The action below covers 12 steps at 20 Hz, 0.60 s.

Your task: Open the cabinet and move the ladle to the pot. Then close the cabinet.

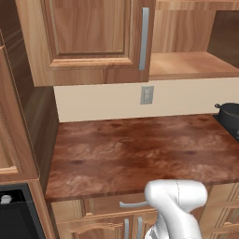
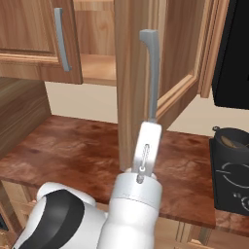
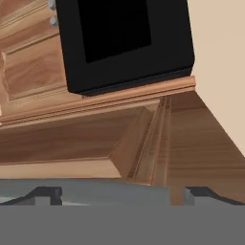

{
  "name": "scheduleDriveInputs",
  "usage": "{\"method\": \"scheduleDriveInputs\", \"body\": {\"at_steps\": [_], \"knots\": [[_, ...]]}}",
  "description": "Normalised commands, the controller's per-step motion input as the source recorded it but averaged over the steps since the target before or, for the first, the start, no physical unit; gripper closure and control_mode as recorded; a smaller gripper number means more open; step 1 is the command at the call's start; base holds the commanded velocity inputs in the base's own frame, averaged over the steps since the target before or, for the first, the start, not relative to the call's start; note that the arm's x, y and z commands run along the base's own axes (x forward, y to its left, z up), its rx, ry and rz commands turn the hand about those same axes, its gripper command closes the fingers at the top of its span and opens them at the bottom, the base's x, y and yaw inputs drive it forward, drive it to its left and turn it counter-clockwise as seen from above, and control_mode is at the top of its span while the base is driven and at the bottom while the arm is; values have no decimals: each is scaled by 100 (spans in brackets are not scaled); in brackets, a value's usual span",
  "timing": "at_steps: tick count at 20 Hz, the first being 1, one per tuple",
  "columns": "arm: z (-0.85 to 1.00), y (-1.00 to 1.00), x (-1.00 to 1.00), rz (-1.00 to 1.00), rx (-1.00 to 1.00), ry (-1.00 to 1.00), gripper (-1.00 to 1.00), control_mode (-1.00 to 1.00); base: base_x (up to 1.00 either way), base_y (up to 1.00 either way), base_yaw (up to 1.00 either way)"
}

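The cabinet's left door is shut. Its right door stands swung out, edge-on in the right base view, and the bare shelf inside shows. My gripper points up at the lower end of that door's grey bar handle. In the hand view the gripper is open, with the handle lying across between the fingertips and the door panel close behind. The dark pot sits on the stove at the right, with a brown ladle-like piece in it.
A black microwave hangs right of the open door, above the stove. The brown stone counter runs below the cabinet, with a wall outlet behind it. A tall wooden unit closes off the left end.
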Motion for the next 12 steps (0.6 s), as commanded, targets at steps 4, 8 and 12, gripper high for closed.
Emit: {"method": "scheduleDriveInputs", "body": {"at_steps": [4,8,12], "knots": [[-1,3,23,7,8,-1,-100,-100,0,0,0],[0,30,7,5,1,0,-100,-100,0,0,0],[0,44,7,2,0,0,-100,-100,0,0,0]]}}
